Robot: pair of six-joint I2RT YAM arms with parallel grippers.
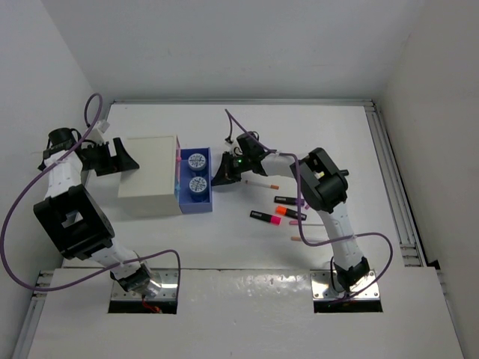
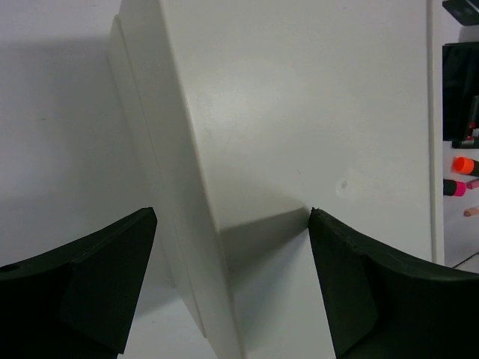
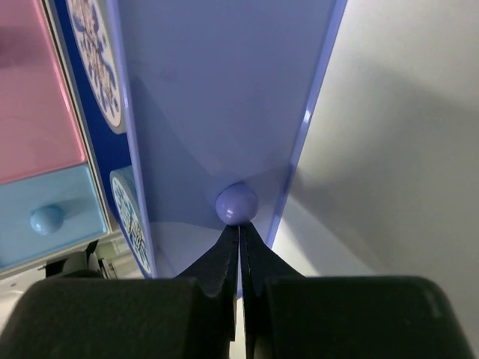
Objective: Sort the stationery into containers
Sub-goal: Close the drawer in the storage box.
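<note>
The white cabinet (image 1: 150, 176) stands left of centre. Its purple-blue drawer (image 1: 196, 181) is pulled out to the right and holds two round blue pieces (image 1: 197, 160). My right gripper (image 1: 223, 176) is shut, its tips against the drawer's round knob (image 3: 236, 203). My right gripper (image 3: 239, 229) has nothing between its fingers. My left gripper (image 1: 122, 158) is open and straddles the cabinet's left side (image 2: 299, 112), one finger on each side of its corner. Loose on the table lie a white pen (image 1: 260, 182), an orange-capped highlighter (image 1: 288, 212) and a pink-capped highlighter (image 1: 266, 218).
A shut pink drawer (image 3: 37, 90) and a shut light blue drawer (image 3: 52, 217) show beside the open one. A black highlighter (image 1: 287, 200) and another pen (image 1: 310, 241) lie by the right arm. White walls enclose the table on three sides.
</note>
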